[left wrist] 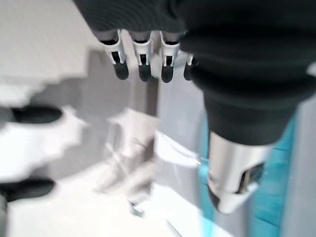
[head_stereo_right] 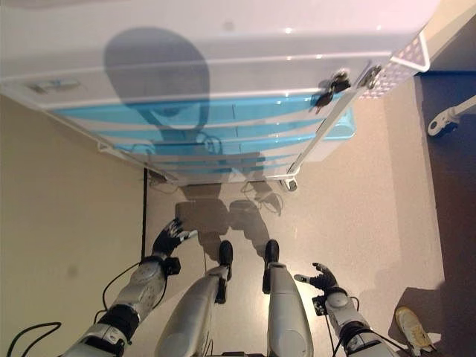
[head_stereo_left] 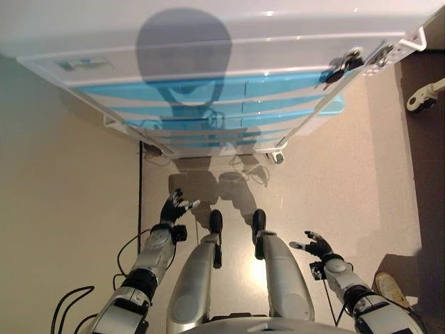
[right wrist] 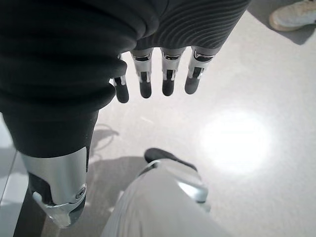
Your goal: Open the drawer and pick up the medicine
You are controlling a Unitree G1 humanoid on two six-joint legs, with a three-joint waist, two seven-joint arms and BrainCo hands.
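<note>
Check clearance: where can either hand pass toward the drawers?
Bare floor lies between the right hand and the drawer cart, and also ahead of the left hand. It is tighter near the cart's caster and by a person's shoe at far right.

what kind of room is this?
Probably an indoor lab or clinic-style room, though I can't tell which. A white cart with blue drawers on a caster stands on a smooth speckled floor, beside a plain beige wall. A person's shoe shows nearby.
</note>
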